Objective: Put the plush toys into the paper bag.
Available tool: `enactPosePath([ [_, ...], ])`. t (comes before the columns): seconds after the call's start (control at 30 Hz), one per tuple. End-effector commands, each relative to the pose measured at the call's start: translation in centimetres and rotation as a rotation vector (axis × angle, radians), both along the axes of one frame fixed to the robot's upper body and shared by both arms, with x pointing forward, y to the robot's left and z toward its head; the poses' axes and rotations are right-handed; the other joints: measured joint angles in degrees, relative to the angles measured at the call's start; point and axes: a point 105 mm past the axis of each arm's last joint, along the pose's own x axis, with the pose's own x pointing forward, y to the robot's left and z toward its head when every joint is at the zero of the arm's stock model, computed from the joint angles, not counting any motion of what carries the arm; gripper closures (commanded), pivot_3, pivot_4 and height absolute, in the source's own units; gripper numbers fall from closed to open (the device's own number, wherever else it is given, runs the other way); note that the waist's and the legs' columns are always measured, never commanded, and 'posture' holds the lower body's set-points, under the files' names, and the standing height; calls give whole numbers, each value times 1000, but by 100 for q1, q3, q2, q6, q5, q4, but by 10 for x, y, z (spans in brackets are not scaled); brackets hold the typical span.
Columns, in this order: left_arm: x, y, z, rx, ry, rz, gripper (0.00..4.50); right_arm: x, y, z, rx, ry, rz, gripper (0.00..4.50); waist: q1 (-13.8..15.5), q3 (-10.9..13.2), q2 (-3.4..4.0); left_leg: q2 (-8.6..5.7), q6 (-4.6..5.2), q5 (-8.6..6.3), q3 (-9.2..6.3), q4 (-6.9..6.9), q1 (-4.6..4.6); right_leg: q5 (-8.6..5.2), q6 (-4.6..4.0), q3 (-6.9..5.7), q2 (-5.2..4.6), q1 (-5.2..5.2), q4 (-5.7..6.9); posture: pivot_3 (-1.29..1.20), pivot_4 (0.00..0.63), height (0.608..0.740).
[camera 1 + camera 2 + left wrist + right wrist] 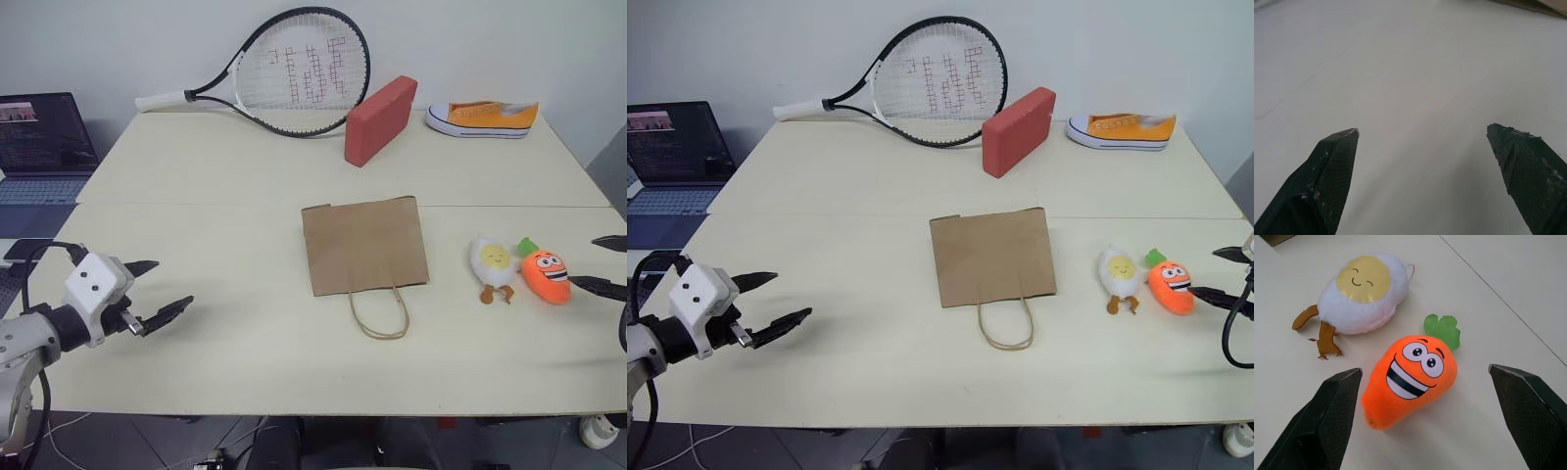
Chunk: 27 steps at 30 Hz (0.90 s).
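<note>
Paper bag flat on the table, both toys lying to its right, both grippers empty.

The cream table [245,176] carries the brown paper bag [364,244] lying flat at its middle, handle loops toward the robot. Just right of it lie the egg toy [492,262] and, beside that, the carrot toy [545,274], apart from the bag. The right gripper [1425,377] hovers near the carrot, fingers spread wide; the left gripper [162,291] hangs over bare tabletop, well apart, fingers likewise spread.
</note>
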Motion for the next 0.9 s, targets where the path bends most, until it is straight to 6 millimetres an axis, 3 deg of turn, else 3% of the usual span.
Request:
enactPosePath([
  [0.03, 0, -7, 11, 48, -59, -52, 11, 2, -1, 12, -23, -53, 5, 153, 1, 0, 0, 0, 0, 0, 0, 0, 0, 0, 0, 0, 0, 0, 0, 0, 150, 740],
  [0.23, -1, -57, 13, 24, -51, -257, 11, -1, 27, 30, -10, -93, 123, 153, 8, 0, 0, -1, 0, 0, 0, 0, -1, 0, 0, 2, 0, 0, 1, 0, 150, 740],
  [0.4, -5, -125, 5, -35, 1, -512, 11, -22, 74, 30, 16, -33, 317, 153, 27, 0, 0, 1, 0, 0, -3, 0, 0, 2, 3, 3, 5, 3, 3, 0, 150, 740],
  [0.57, -9, -172, -17, 5, 94, -702, 11, -47, 121, 24, 84, 51, 442, 153, 44, -1, 0, -1, 0, 0, -11, 1, -1, 14, 24, 4, 11, 8, 3, 0, 150, 740],
  [0.77, 1, -219, -33, -55, 107, -818, 11, -66, 147, 14, 145, 99, 465, 153, 57, 0, -6, 0, -1, 0, -10, 8, -2, 13, 23, 4, 12, 13, -6, 0, 150, 740],
  [0.9, 11, -242, -42, -57, 81, -852, 11, -70, 152, 11, 165, 110, 444, 153, 67, -1, -12, -1, 0, 0, -9, 14, -3, 13, 23, 5, 12, 17, -12, 0, 150, 740],
])
